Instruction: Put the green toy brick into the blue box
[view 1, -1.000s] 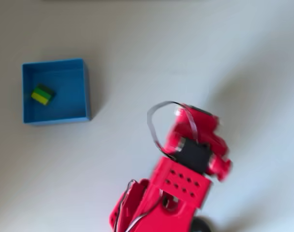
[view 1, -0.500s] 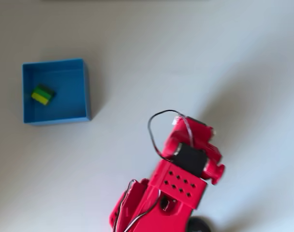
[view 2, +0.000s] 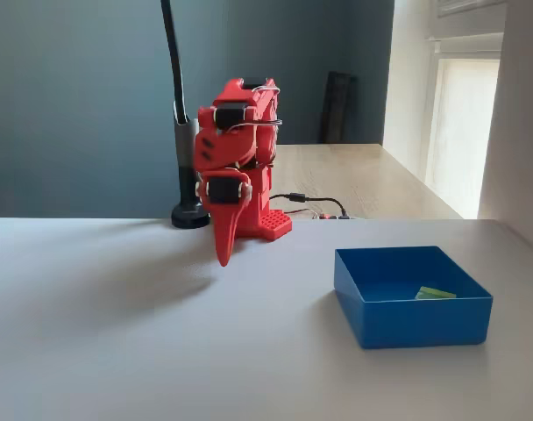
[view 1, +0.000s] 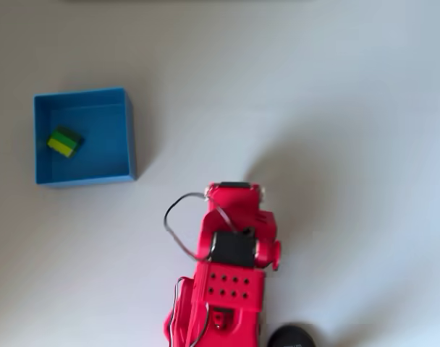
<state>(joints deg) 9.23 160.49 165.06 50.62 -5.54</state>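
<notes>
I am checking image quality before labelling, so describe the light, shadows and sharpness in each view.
Overhead view: soft overall, the red arm and green toy brick slightly fuzzy; a broad faint shadow lies right of the arm on the white table. Fixed view: sharper; daylight enters from the window at right, the arm's shadow falls left, and the blue box is crisp against the white table.

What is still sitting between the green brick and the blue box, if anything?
Nothing visible: the small lime-green studded plastic brick already lies inside the square bright-blue plastic box, on its floor near the left wall in the overhead view. The red gripper hangs folded by the arm's base, apart from the box.
</notes>
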